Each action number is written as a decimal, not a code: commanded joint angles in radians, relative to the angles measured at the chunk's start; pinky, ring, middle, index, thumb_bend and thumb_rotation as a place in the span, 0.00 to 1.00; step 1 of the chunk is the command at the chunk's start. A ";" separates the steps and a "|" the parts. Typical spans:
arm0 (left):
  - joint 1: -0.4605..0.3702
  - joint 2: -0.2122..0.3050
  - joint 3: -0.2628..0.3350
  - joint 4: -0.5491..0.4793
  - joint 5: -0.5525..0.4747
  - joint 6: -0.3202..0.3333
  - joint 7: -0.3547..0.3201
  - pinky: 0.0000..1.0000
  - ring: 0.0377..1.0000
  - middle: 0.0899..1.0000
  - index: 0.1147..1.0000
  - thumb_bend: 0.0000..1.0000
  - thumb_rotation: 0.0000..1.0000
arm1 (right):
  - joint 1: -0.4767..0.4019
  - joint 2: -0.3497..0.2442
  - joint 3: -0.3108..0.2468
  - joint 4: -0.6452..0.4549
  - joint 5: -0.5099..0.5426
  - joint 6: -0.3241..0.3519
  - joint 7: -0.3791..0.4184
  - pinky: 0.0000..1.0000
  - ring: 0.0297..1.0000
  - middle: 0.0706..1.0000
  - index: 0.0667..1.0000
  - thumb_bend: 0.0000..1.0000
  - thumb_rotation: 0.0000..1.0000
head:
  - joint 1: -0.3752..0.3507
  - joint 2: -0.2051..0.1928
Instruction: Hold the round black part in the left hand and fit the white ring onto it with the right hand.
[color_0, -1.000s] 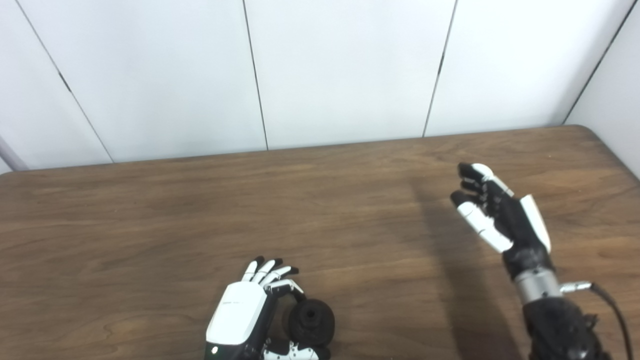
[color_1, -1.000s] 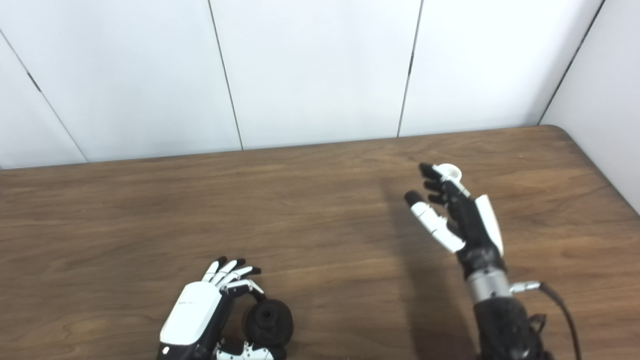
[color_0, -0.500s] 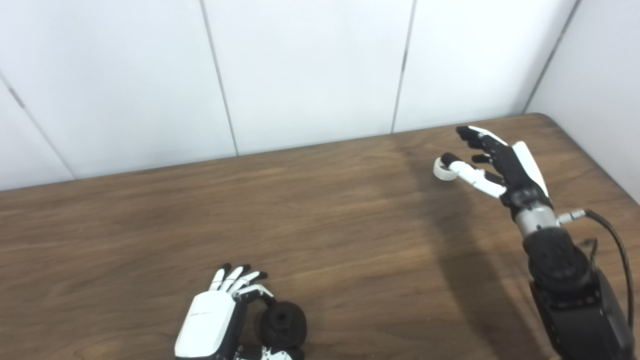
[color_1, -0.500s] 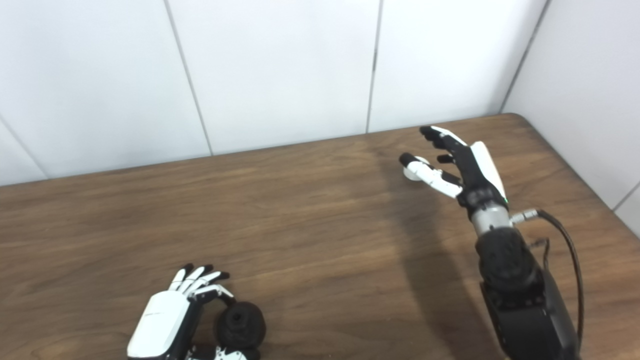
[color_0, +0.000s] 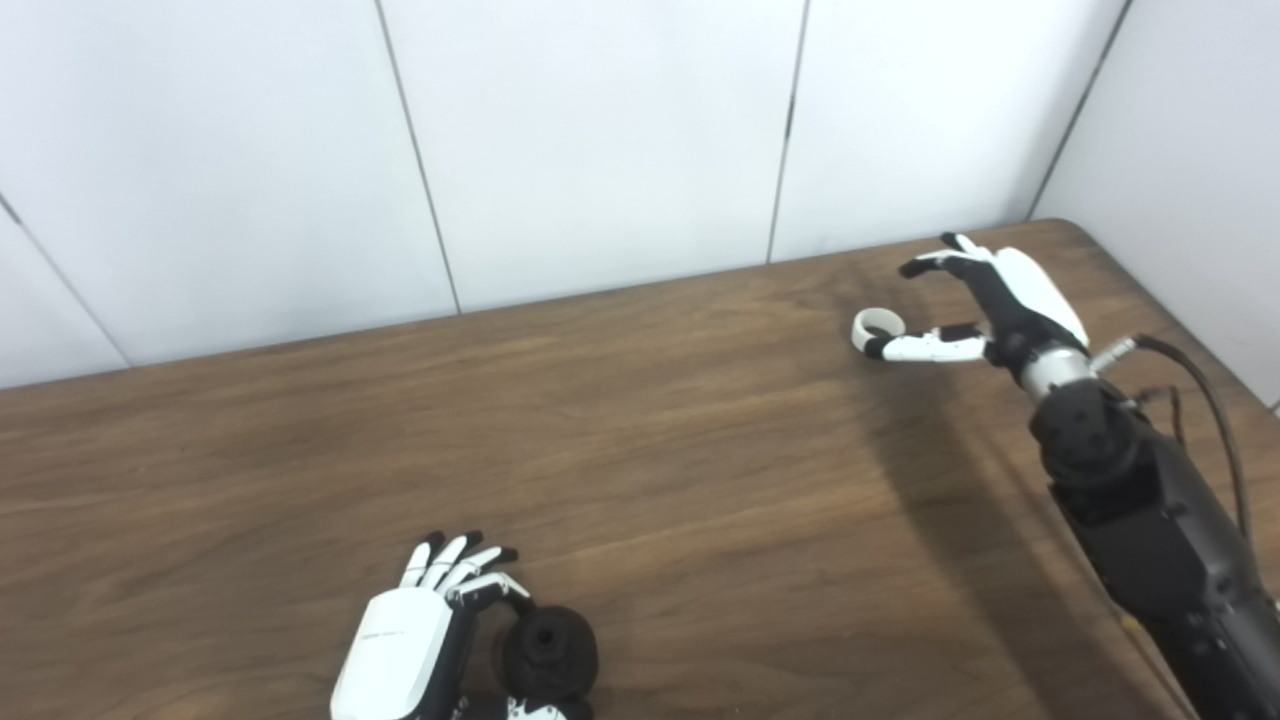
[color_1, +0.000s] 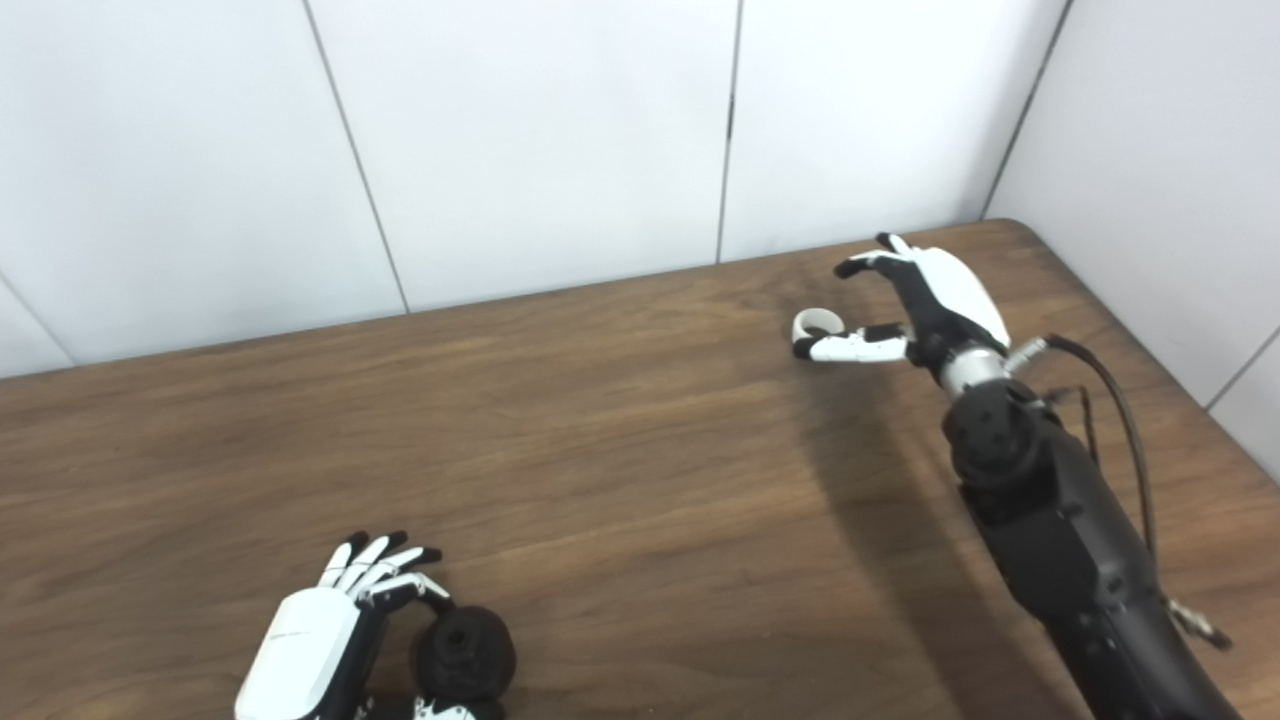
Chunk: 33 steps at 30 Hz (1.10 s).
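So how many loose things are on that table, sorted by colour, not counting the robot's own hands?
Black: 1, the round black part, against the left hand at the near edge of the table.
White: 1, the white ring, lying on the wood at the thumb tip of the open right hand.
Total: 2.

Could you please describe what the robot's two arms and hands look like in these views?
Both hands have a glossy white shell on the back and white-backed fingers with black tips and black joints. The left hand shows little more than that shell and its fingers. The right hand joins a silver metal wrist ring, then a bulky matte black forearm, with a black cable looping beside it.
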 joint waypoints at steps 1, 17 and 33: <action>0.007 0.018 0.006 -0.016 0.003 -0.002 -0.015 1.00 0.93 0.80 0.42 0.52 0.05 | -0.069 -0.038 0.010 0.005 -0.038 0.014 0.010 1.00 1.00 1.00 0.72 0.88 0.35 | -0.001 0.000; 0.022 0.008 0.013 -0.036 0.015 -0.003 -0.031 1.00 0.92 0.80 0.42 0.52 0.05 | -0.223 -0.048 0.101 0.213 -0.159 0.027 0.106 1.00 1.00 1.00 0.72 0.92 0.32 | 0.008 0.002; 0.029 0.006 0.019 -0.051 0.015 -0.001 -0.041 1.00 0.92 0.80 0.42 0.52 0.05 | -0.253 -0.008 0.098 0.292 -0.249 0.027 0.149 1.00 1.00 1.00 0.69 0.89 0.32 | 0.015 0.013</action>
